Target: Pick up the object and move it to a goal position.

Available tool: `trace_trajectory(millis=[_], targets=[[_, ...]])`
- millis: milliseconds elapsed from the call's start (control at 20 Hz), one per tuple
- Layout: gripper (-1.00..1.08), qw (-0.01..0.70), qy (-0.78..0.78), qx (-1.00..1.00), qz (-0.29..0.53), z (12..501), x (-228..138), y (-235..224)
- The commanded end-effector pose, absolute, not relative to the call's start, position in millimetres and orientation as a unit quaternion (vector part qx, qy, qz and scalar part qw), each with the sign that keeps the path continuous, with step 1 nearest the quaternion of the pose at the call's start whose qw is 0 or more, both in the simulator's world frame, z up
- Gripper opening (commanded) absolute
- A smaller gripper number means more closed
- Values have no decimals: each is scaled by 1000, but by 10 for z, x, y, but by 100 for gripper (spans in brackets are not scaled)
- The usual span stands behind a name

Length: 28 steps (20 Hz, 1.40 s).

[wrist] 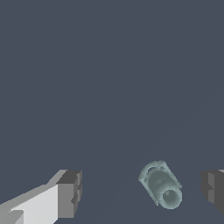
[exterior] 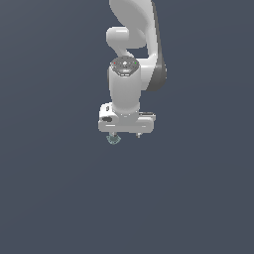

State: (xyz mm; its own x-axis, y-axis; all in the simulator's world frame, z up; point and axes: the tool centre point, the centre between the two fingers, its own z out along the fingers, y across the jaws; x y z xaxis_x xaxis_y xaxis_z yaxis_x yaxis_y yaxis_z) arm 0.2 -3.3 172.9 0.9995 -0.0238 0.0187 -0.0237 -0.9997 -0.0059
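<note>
The object (wrist: pixel 161 189) is a small pale teal cylinder with a wider flanged base. In the wrist view it lies on the dark floor between my two dark finger pads (wrist: pixel 70 192), closer to the other pad (wrist: pixel 212 189), and touches neither. My gripper (wrist: pixel 141 190) is open, with its fingers spread far wider than the object. In the exterior view the white gripper (exterior: pixel 126 134) hangs low over the floor, pointing down. The object (exterior: pixel 113 139) peeks out just below the hand's end on the exterior view's left, partly hidden by it.
The floor (exterior: pixel 59 198) is a plain dark grey-blue surface with no other objects on it. The white arm (exterior: pixel 130 74) rises straight above the hand in the exterior view.
</note>
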Motion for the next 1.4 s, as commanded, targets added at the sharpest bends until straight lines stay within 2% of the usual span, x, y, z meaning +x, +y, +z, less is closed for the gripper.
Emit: trace_trajectory(millis=[0,450,1350], targets=[[100,3,12,-1000,-9,1729,2,-33],[100,-5,17,-1000,-16,1846,23,-344],[100,-6,-52,-999,-12,1614,-149,-449]])
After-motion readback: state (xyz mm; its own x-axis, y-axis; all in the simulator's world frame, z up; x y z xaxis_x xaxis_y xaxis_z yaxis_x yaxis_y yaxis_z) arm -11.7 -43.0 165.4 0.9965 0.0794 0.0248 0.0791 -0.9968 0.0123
